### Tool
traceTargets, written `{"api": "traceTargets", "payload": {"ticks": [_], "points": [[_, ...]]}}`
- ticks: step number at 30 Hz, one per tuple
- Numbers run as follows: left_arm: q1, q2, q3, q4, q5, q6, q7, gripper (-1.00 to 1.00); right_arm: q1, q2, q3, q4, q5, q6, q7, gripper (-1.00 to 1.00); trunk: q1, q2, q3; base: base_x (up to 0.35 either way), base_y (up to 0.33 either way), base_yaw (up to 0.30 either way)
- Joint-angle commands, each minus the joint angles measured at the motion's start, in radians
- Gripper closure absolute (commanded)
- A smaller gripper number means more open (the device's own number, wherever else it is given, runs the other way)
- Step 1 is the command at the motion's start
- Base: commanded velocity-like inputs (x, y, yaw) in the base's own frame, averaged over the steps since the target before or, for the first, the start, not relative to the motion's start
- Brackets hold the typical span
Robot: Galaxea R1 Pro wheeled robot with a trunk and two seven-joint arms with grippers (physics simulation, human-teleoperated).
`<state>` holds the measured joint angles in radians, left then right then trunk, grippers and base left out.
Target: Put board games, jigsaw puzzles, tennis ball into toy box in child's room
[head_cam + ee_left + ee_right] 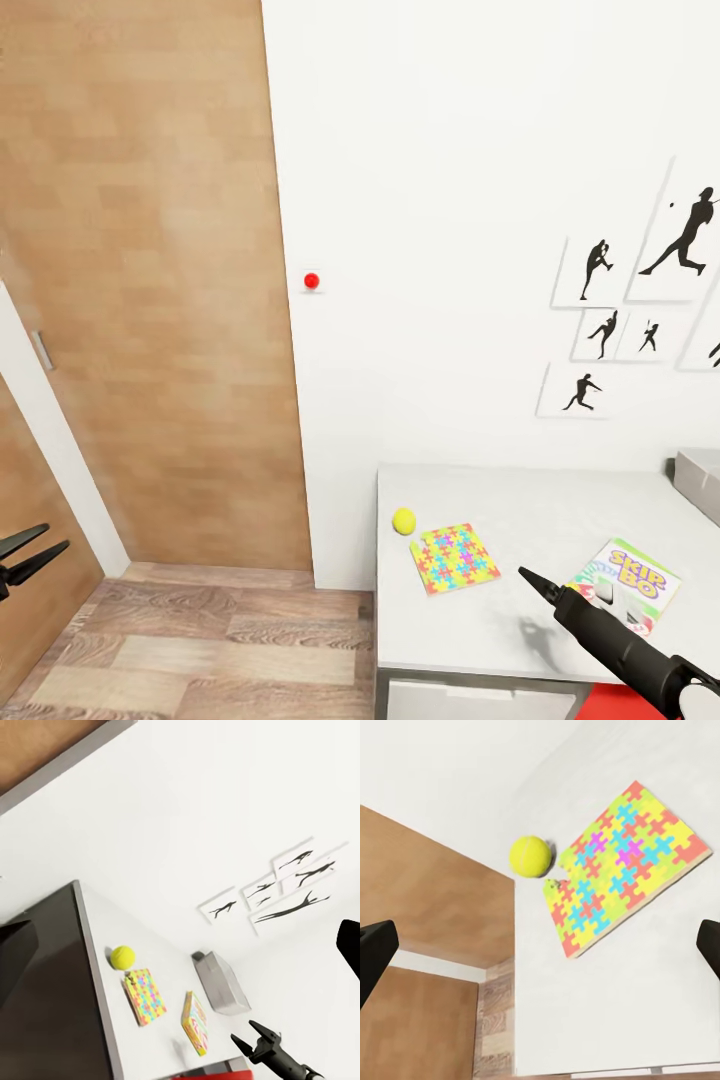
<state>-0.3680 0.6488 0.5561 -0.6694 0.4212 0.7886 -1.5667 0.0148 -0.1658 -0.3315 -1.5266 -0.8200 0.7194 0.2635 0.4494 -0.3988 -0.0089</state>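
Observation:
On the pale grey table (520, 630) lie the tennis ball (404, 520), one mosaic jigsaw puzzle (454, 557) beside it, and the Skip-Bo board game (625, 583) further right. A corner of the grey toy box (700, 480) shows at the right edge. My right gripper (527, 577) hovers open over the table between the puzzle and the Skip-Bo box, holding nothing. Its wrist view looks at the ball (530, 856) and the puzzle (626, 866). My left gripper (55, 537) hangs open and empty over the floor at the far left. The bed is out of view.
A wood-panelled door (150, 300) stands left of the white wall, which carries a small red knob (311, 281) and sports posters (640, 300). Wood-plank floor (230, 640) lies left of the table. A red object (600, 700) sits at the table's front edge.

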Motion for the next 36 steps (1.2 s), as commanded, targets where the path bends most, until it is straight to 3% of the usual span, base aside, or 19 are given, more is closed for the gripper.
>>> {"api": "traceTargets", "payload": {"ticks": [1, 36], "points": [[0.0, 0.0, 0.0, 0.001, -0.001, 0.011, -0.004, -1.0, 0.0, 0.0, -0.001, -0.001, 0.001, 0.005, 0.003, -1.0, 0.001, -0.001, -0.001, 0.029, 0.18, 0.0], [-0.001, 0.0, 0.001, 0.001, -0.001, 0.011, -0.004, -1.0, 0.0, 0.001, -0.001, -0.001, 0.001, 0.005, 0.003, -1.0, 0.001, -0.001, -0.001, 0.152, 0.047, 0.0]]}}
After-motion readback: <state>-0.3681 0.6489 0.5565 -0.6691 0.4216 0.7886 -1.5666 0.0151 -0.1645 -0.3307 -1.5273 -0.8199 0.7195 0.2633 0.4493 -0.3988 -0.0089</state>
